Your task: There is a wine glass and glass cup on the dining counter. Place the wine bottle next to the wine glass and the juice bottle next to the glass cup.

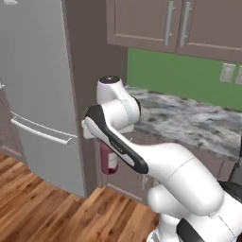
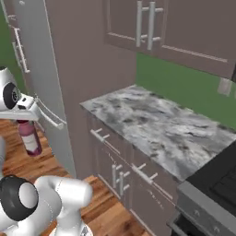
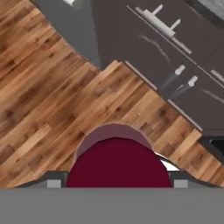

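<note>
The juice bottle (image 1: 109,163) (image 2: 30,138), small and dark red with a paler label band, hangs upright above the wooden floor. My gripper (image 2: 23,120) is shut on its top. In the hand view its round maroon cap (image 3: 118,164) sits between my two fingertips, with my gripper (image 3: 117,181) clamped on it from both sides. In the left base view my forearm hides the bottle's top and the jaws. The wine bottle, wine glass, glass cup and dining counter are out of view.
A grey fridge (image 1: 38,94) (image 2: 32,55) stands just left of the bottle. A marbled wall counter (image 1: 189,123) (image 2: 156,124) over brown cabinets (image 2: 120,170) lies to the right, with a dark stove (image 2: 216,184) beyond. Wooden floor (image 1: 47,203) lies below.
</note>
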